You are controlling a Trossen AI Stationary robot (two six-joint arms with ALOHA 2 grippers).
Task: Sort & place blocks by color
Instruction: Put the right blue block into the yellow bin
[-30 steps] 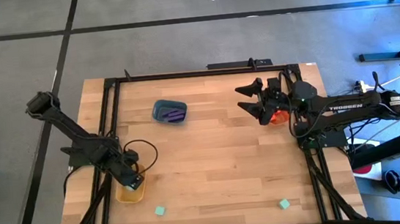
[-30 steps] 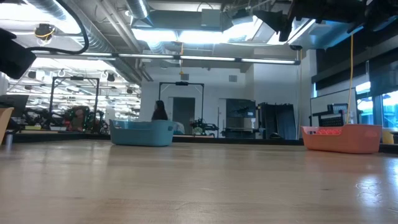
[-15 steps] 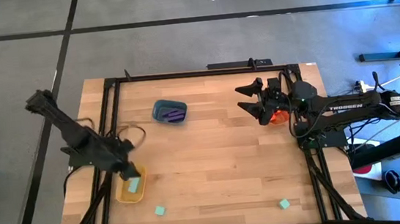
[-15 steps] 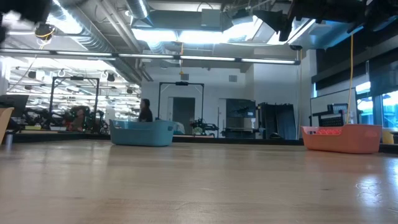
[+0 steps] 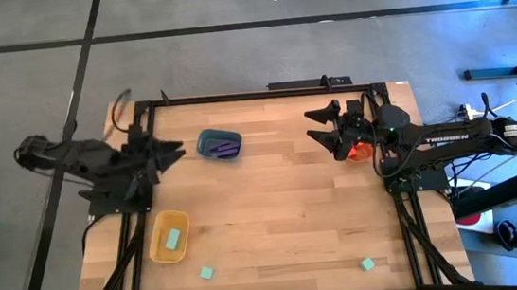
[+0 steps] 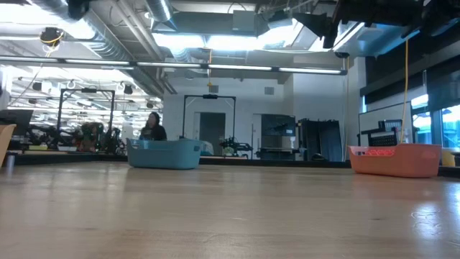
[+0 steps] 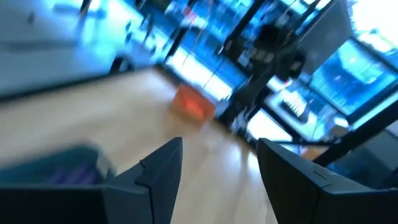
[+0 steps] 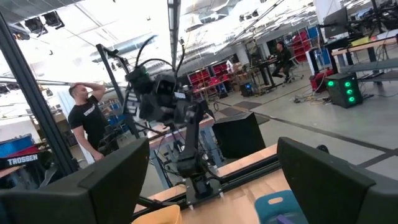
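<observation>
My left gripper (image 5: 172, 151): half open, empty, beside blue tub (image 5: 220, 145). My right gripper (image 5: 319, 128): wide, hiding most of orange tub (image 5: 362, 150).

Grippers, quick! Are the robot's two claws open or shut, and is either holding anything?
Left gripper: open, holding nothing, near the blue tub.
Right gripper: open, holding nothing, by the orange tub.

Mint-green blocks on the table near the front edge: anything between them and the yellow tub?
Nothing visible. The left mint-green block lies just off the yellow tub, the right mint-green block farther along, with bare table between. The left gripper hangs open near the blue tub, the right gripper open over the orange tub.
</observation>
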